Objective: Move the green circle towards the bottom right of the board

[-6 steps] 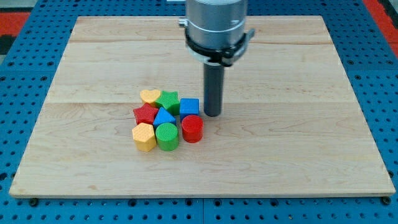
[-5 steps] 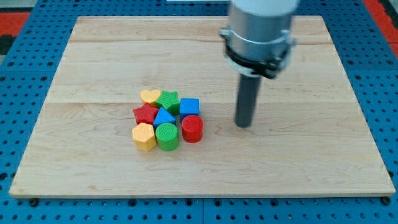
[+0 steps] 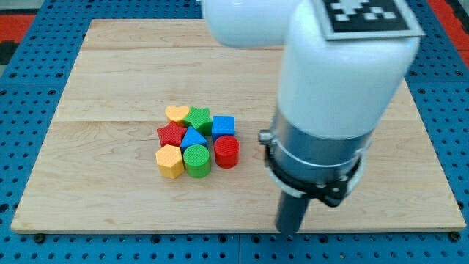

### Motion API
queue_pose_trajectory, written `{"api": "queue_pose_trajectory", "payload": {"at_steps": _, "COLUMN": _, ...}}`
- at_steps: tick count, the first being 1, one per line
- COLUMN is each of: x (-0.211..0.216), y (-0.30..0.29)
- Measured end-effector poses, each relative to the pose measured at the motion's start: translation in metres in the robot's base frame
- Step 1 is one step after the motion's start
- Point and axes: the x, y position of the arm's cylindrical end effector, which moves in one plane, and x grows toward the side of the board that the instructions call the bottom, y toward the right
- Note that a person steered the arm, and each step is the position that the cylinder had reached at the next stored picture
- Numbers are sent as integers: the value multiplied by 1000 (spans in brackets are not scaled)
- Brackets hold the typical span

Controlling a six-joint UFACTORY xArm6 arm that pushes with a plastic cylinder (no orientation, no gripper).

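The green circle (image 3: 197,160) sits at the bottom of a tight cluster left of the board's middle, between a yellow hexagon (image 3: 169,161) and a red circle (image 3: 226,152). Above them lie a blue triangle (image 3: 193,138), a red star (image 3: 171,134), a blue cube (image 3: 223,126), a green star (image 3: 198,117) and a yellow heart (image 3: 176,114). My tip (image 3: 290,230) is at the board's bottom edge, well to the right of and below the cluster, touching no block.
The wooden board (image 3: 110,66) lies on a blue pegboard surface (image 3: 22,88). The arm's white body (image 3: 330,73) covers much of the board's right half.
My tip has moved from just right of the blue cube, first to the right, then down to the board's bottom edge. The blocks have not moved.
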Motion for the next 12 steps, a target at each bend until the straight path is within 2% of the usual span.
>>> {"api": "queue_pose_trajectory", "payload": {"at_steps": 2, "x": -1, "y": -106}}
{"api": "queue_pose_trajectory", "payload": {"at_steps": 4, "x": -1, "y": -238}}
{"api": "queue_pose_trajectory", "payload": {"at_steps": 5, "x": -22, "y": -284}}
{"api": "queue_pose_trajectory", "payload": {"at_steps": 6, "x": -52, "y": -282}}
{"api": "queue_pose_trajectory", "payload": {"at_steps": 8, "x": -89, "y": -186}}
{"api": "queue_pose_trajectory", "payload": {"at_steps": 9, "x": -106, "y": -163}}
{"api": "queue_pose_trajectory", "payload": {"at_steps": 10, "x": -106, "y": -90}}
{"api": "queue_pose_trajectory", "payload": {"at_steps": 12, "x": -83, "y": -125}}
